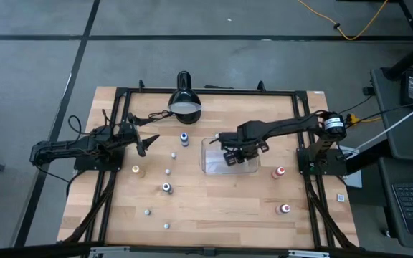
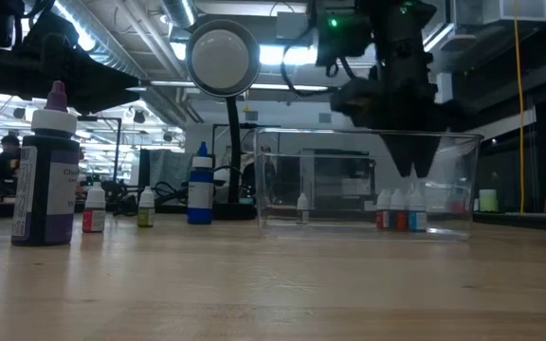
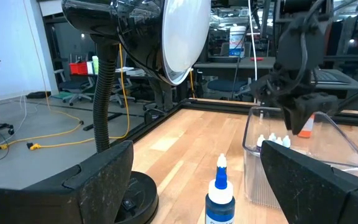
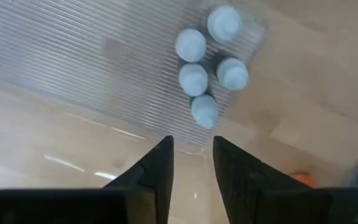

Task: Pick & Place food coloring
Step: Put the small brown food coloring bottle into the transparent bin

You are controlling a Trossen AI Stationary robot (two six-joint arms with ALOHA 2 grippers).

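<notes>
Right tool (image 1: 233,159): hangs point-down over the clear tray (image 2: 463,223), its tips inside the walls and above the floor. The 2 fingers (image 4: 156,171) stand close together with a narrow slit between them, and nothing sits in that slit.
Left tool (image 1: 143,142): waits over the table's (image 1: 221,208) left side, near the lamp, fingers spread wide and holding nothing.
Bottles in the tray: 5 pale-capped food coloring bottles (image 4: 193,79) stand in a tight cluster on the ribbed floor, just ahead of the right tool's tips. From table level the cluster (image 2: 401,208) shows under the right tool; another small bottle (image 2: 302,204) stands apart from it, though I cannot tell if that 1 is inside the tray or behind it.
Bottles on the table: a blue-topped bottle (image 1: 184,138) stands between the lamp and the tray; an orange one (image 1: 135,170) and a dark one (image 1: 166,188) stand left of the tray; 4 small pale ones (image 1: 168,171) are scattered around them; 2 red-topped bottles (image 1: 280,172) stand to the tray's right.
Lamp (image 1: 184,102): black dome at the table's far edge, its white face turned toward the table.
</notes>
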